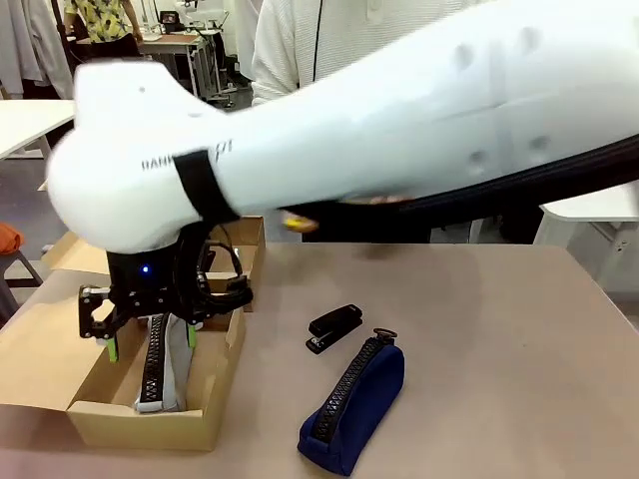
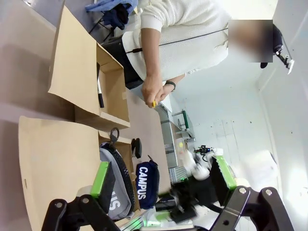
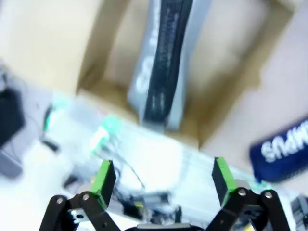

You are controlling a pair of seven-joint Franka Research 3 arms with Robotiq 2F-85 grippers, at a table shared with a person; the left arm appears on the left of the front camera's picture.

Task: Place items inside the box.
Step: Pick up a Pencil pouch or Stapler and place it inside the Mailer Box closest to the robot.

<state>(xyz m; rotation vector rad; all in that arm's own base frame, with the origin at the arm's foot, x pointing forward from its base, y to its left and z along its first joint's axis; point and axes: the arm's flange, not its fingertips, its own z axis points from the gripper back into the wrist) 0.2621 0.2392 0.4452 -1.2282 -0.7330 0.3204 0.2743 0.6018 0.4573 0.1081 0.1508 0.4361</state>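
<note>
Hovering at lower left, the right gripper (image 1: 150,339) has its jaws spread over the grey pencil case (image 1: 158,377) lying in the box (image 1: 140,424); the left gripper (image 2: 163,175) gapes wide too.

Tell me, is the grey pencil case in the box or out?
In. The grey pencil case lies between the walls of the cardboard box, zipper facing up.

Grey pencil case (image 1: 160,364): lying inside the box (image 1: 140,424), zipper up.
Navy pencil case (image 1: 354,404): on worktop (image 1: 499,329), beside box.
Black stapler (image 1: 334,328): just beyond navy case.
</note>
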